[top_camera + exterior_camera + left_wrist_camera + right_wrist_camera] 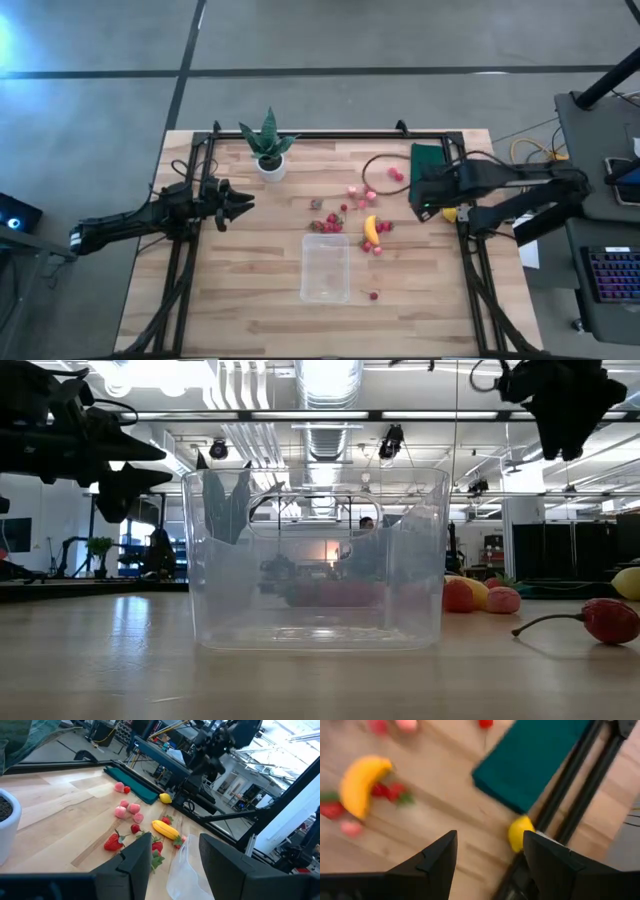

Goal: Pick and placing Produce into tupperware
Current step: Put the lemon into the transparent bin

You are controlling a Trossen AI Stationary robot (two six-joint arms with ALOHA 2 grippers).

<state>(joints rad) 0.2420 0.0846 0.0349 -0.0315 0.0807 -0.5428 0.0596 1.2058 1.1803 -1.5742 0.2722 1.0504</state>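
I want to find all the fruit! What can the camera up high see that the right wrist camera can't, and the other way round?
Only the high view shows the clear tupperware, the plant, the left gripper and a lone cherry beside the tub. Only the right wrist view shows the right gripper up close, its fingers apart and empty. Both show the banana, the lemon and the green mat.
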